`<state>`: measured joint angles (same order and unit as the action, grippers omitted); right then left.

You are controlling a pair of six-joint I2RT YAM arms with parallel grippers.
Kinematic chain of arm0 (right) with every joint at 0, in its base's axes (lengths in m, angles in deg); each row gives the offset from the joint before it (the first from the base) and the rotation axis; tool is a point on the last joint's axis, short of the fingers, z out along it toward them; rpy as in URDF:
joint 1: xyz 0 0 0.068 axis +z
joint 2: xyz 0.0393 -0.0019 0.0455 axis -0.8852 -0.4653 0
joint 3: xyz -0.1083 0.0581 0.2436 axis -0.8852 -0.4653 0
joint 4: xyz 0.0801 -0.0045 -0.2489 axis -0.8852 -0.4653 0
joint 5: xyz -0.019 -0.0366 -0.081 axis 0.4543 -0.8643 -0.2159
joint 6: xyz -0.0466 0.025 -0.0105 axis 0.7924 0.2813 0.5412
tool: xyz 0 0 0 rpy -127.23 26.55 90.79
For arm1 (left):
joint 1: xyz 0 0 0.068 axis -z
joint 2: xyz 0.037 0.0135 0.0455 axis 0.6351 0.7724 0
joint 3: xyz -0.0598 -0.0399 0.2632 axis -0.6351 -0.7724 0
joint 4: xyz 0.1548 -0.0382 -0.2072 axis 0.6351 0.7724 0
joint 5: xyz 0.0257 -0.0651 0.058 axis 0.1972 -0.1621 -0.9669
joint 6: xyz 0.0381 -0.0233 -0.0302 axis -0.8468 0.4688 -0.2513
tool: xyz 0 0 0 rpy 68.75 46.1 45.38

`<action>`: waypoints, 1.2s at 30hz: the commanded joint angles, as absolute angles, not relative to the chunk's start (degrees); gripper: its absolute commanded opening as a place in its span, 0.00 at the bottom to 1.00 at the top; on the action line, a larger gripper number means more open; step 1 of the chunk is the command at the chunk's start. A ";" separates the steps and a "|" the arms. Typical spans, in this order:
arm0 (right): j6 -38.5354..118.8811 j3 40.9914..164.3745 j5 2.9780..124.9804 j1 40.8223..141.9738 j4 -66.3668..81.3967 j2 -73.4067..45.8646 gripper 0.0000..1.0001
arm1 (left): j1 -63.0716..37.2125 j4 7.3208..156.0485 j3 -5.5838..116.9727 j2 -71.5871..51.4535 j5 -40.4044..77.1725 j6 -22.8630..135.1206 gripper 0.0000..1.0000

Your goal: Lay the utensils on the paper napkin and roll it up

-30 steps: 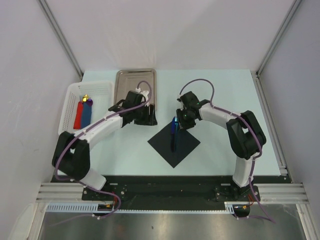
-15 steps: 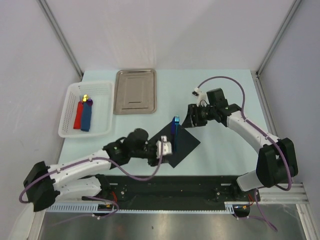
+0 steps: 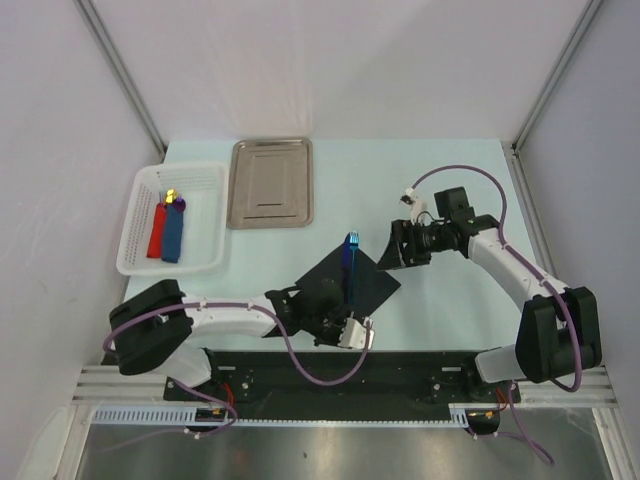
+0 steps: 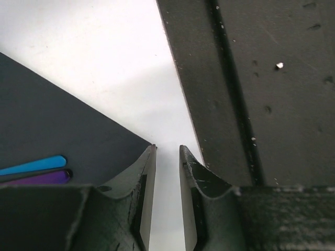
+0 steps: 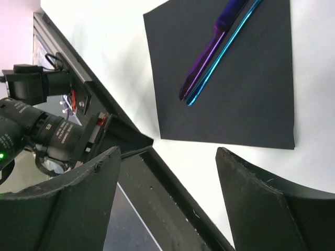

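Left pincer (image 4: 167, 151), jaws a narrow empty slit, hovers at the near corner of the black paper napkin (image 4: 63, 130), where blue utensil (image 5: 225, 49) and purple utensil (image 5: 208, 52) lie together; I should nip paper only, then roll slowly.

Two utensils (image 3: 349, 265) lie side by side on the napkin (image 3: 325, 290), toward the near edge of the surface (image 3: 440, 170). The tray (image 3: 271, 183) sits at the far edge, with the basket (image 3: 135, 262) just left of it, by the left edge.
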<state>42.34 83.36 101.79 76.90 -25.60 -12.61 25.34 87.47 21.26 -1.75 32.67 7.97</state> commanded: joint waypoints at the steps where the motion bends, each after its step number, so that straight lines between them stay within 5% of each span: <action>1: 44.79 83.65 104.50 75.98 -27.57 -11.97 0.78 | 25.70 84.76 24.66 -0.05 32.36 4.38 0.29; 18: 46.11 84.44 108.02 72.11 -30.03 -15.74 0.77 | 25.08 87.92 25.10 3.65 30.78 4.29 0.31; 29: 45.23 85.14 107.93 72.11 -29.51 -16.98 0.76 | 22.62 87.83 27.20 4.70 32.18 5.79 0.01; 36: 44.97 85.85 107.84 72.20 -29.16 -18.29 0.75 | 20.51 90.72 30.89 1.72 38.06 7.02 0.00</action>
